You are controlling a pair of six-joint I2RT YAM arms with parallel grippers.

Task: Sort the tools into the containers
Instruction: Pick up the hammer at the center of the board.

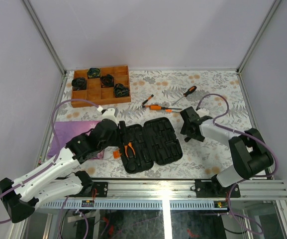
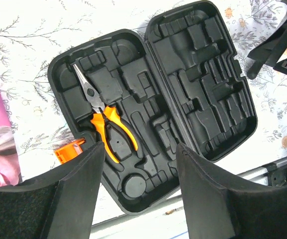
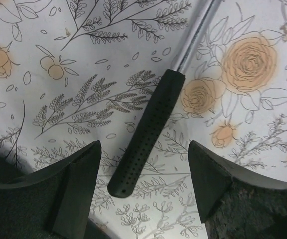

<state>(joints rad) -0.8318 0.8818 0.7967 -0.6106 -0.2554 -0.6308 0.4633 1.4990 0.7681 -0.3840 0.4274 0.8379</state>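
The black tool case (image 1: 155,142) lies open in the middle of the table, moulded slots up. Orange-handled pliers (image 2: 103,117) rest in a slot of its left half, near the orange latch (image 2: 68,151). My left gripper (image 2: 139,149) hovers open over that half, nothing between its fingers. My right gripper (image 3: 144,147) is open right of the case (image 1: 193,133), its fingers either side of the hammer's black handle (image 3: 145,132), which lies flat on the cloth with its steel shaft (image 3: 195,35). Screwdrivers (image 1: 160,107) (image 1: 185,93) lie behind the case.
A brown wooden compartment tray (image 1: 83,98) holding several dark items stands at the back left. A purple cloth (image 1: 68,133) lies left of the case under my left arm. A metal rail (image 1: 183,186) runs along the near table edge.
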